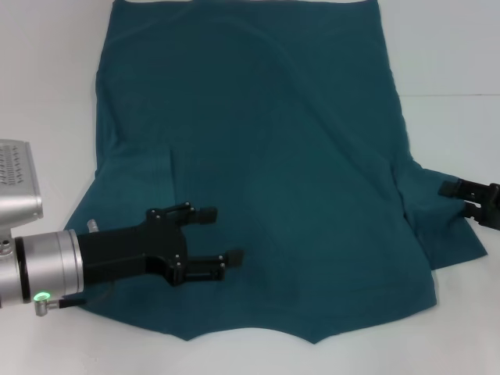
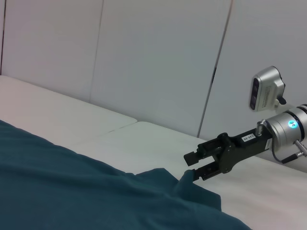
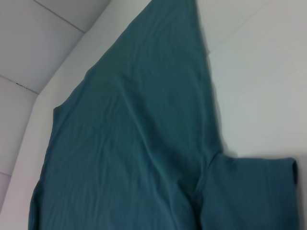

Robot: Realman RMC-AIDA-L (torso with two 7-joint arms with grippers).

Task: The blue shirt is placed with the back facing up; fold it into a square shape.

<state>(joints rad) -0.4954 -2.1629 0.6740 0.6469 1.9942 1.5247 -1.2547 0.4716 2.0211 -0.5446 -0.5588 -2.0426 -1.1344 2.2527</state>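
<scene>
Dark teal-blue short-sleeved shirt (image 1: 266, 156), soft knit, plain. Spread flat on white surface, body filling most of head view, hem toward far edge, shoulders and neckline nearest. Left sleeve seemingly folded in over body; right sleeve spread out sideways. Gentle diagonal wrinkles across back; sleeve edge slightly raised.

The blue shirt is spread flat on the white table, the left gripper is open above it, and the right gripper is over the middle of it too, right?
Not quite. The right gripper is at the blue shirt's right sleeve edge, as the head view shows. The left gripper is indeed open above it, over its body.
</scene>
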